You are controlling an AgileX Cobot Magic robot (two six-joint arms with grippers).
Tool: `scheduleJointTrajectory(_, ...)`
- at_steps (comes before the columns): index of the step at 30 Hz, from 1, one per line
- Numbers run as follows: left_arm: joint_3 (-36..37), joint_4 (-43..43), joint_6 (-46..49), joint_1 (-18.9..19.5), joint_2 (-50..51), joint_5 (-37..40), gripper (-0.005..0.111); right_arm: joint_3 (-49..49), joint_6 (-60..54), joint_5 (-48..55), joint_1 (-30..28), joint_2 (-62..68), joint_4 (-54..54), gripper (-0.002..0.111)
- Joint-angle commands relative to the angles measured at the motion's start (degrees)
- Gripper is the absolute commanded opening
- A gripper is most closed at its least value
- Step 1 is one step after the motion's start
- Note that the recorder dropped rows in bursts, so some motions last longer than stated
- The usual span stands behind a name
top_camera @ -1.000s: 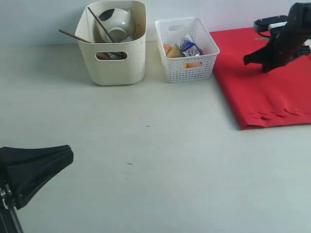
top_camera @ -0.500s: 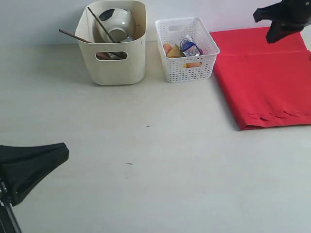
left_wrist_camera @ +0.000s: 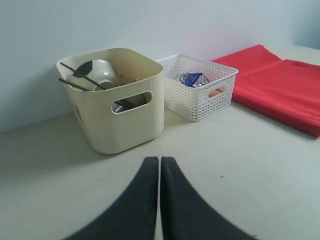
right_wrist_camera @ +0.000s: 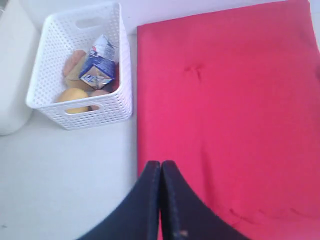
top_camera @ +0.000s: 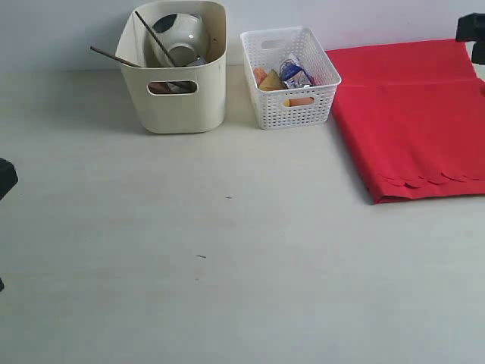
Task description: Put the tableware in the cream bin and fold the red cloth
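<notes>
Red cloth is lying flat beneath and ahead of the right fingers, which are pressing together on nothing. Left fingers, likewise touching, are pointing toward the cream bin holding bowl and chopsticks; a white basket is standing between bin and cloth.

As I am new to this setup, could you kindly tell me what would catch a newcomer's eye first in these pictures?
The bright red cloth lying flat at the right of the exterior view stands out most. At the back left, the cream bin holds a pale green bowl with dark chopsticks poking out; a white lattice basket with a milk carton sits between bin and cloth.
</notes>
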Motion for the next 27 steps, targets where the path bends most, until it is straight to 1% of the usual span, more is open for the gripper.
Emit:
scheduleJointTrajectory(1, 0.2, -0.7, 0.3, 0.4, -0.4, 0.8, 0.004, 8.3, -0.6, 0.0, 1.0, -9.4, 8.8, 0.0)
scheduleJointTrajectory(6, 0.2, -0.7, 0.3, 0.4, -0.4, 0.8, 0.004, 10.5, -0.6, 4.0, 1.0, -16.3, 8.8, 0.0)
scheduleJointTrajectory(14, 0.2, -0.7, 0.3, 0.4, -0.4, 0.8, 0.004, 10.5, -0.6, 3.9, 1.0, -23.0, 8.8, 0.0)
scheduleJointTrajectory(16, 0.2, -0.3, 0.7, 0.1, -2.0, 1.6, 0.004, 10.5, -0.6, 3.9, 1.0, -24.0, 8.8, 0.0)
scheduleJointTrajectory(17, 0.2, 0.6, 0.8, 0.7, -3.3, 2.1, 0.004, 10.5, -0.6, 3.9, 1.0, -24.3, 8.8, 0.0)
scheduleJointTrajectory(20, 0.2, 3.3, 0.7, 5.6, -9.9, 5.7, 0.004, 10.5, -0.6, 3.9, 1.0, -24.8, 8.8, 0.0)
scheduleJointTrajectory(25, 0.2, 3.4, 0.3, 18.2, -22.1, 11.1, 0.004, 10.5, -0.7, 3.8, 1.0, -25.0, 8.8, 0.0)
scheduleJointTrajectory(27, 0.2, 3.5, 0.4, 22.6, -25.9, 11.7, 0.004, 10.5, -0.7, 4.0, 1.0, -25.0, 8.8, 0.0)
